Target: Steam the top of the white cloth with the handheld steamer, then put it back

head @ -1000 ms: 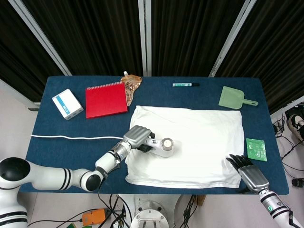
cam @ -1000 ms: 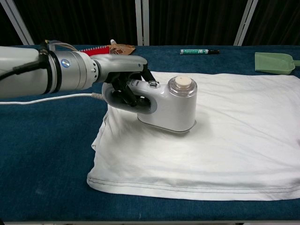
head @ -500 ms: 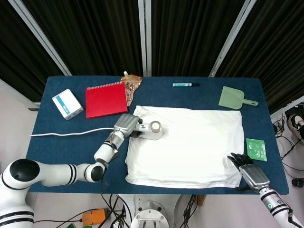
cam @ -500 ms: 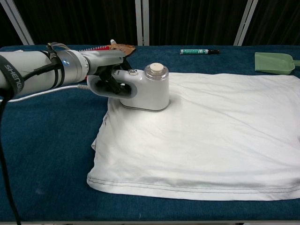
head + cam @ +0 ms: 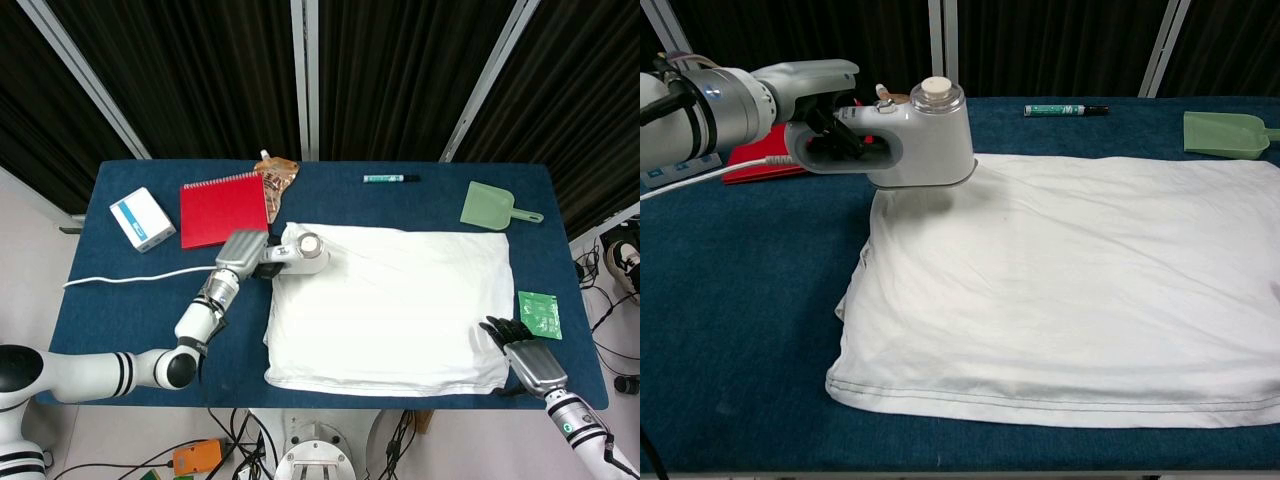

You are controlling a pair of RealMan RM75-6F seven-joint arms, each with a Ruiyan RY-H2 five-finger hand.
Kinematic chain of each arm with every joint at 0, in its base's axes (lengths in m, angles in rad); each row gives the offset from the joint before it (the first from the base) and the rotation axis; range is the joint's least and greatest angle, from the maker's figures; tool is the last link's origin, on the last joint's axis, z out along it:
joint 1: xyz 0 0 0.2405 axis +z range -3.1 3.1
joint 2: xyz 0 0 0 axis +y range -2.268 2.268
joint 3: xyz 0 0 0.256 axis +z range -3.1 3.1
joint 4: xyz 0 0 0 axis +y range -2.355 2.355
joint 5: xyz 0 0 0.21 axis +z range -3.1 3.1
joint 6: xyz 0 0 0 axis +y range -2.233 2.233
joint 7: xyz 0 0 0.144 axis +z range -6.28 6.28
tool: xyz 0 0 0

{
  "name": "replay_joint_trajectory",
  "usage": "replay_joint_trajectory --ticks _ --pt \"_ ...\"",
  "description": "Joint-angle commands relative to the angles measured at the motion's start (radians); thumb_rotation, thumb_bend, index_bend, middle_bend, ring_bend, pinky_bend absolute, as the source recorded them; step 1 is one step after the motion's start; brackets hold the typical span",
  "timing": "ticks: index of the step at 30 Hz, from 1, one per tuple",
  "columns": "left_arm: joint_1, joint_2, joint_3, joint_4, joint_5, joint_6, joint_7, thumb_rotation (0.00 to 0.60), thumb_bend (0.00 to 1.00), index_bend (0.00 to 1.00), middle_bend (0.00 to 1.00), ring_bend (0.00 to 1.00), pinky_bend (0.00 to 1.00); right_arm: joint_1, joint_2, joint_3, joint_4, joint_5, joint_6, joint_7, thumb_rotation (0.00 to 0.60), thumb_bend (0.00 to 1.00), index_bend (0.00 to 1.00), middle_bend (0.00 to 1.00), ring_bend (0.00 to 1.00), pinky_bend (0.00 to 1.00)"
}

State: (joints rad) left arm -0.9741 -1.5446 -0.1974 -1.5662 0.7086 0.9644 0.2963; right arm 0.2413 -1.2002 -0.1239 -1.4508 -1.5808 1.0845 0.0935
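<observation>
The white cloth (image 5: 395,305) (image 5: 1070,290) lies flat over the middle of the blue table. A white handheld steamer (image 5: 297,255) (image 5: 915,145) with a round capped top stands at the cloth's far left corner, seemingly just off the fabric. My left hand (image 5: 240,255) (image 5: 825,110) grips its handle from the left, fingers through the loop. Its white cord (image 5: 135,278) trails left across the table. My right hand (image 5: 525,355) hovers by the cloth's near right corner with fingers spread, holding nothing.
A red spiral notebook (image 5: 224,210), a white-and-blue box (image 5: 142,219) and a brown pouch (image 5: 277,178) sit at the far left. A green marker (image 5: 390,179) lies at the far middle and a green dustpan (image 5: 490,207) far right. A green packet (image 5: 540,314) rests near the right edge.
My left hand has carried the steamer from the cloth's middle-left up and away to its far left corner. The cord followed. The right hand has barely shifted.
</observation>
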Motion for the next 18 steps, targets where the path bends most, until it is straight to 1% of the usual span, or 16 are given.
replay_joint_trajectory --ticks 1,3,6,10,14,18 --pt "0.003 -0.035 -0.003 -0.034 0.04 0.029 0.02 0.511 0.74 0.79 1.0 0.82 0.69 0.0 -0.002 -0.002 0.001 -0.002 0.001 0.001 0.6 0.06 0.02 0.04 0.0 0.06" --pt "-0.014 -0.08 -0.004 -0.02 0.033 0.03 0.052 0.511 0.73 0.79 1.0 0.82 0.69 0.0 -0.004 -0.004 0.003 -0.002 0.002 0.003 0.6 0.06 0.02 0.04 0.0 0.06" --pt "-0.047 -0.153 -0.013 0.031 0.015 0.035 0.106 0.512 0.73 0.79 1.0 0.82 0.69 -0.002 -0.007 -0.007 0.008 -0.001 0.004 0.008 0.6 0.06 0.02 0.04 0.0 0.06" --pt "-0.086 -0.247 -0.049 0.117 -0.042 0.026 0.148 0.512 0.73 0.79 1.0 0.82 0.69 -0.006 -0.009 -0.01 0.014 0.001 0.007 0.015 0.6 0.06 0.02 0.04 0.0 0.06" --pt "-0.113 -0.304 -0.075 0.192 -0.092 0.013 0.184 0.512 0.72 0.79 1.0 0.82 0.69 -0.007 -0.01 -0.011 0.019 0.003 0.009 0.022 0.6 0.06 0.02 0.04 0.0 0.06" --pt "-0.118 -0.318 -0.084 0.223 -0.134 -0.009 0.206 0.512 0.72 0.79 1.0 0.82 0.69 -0.005 -0.011 -0.011 0.024 0.006 0.006 0.028 0.6 0.06 0.02 0.04 0.0 0.06"
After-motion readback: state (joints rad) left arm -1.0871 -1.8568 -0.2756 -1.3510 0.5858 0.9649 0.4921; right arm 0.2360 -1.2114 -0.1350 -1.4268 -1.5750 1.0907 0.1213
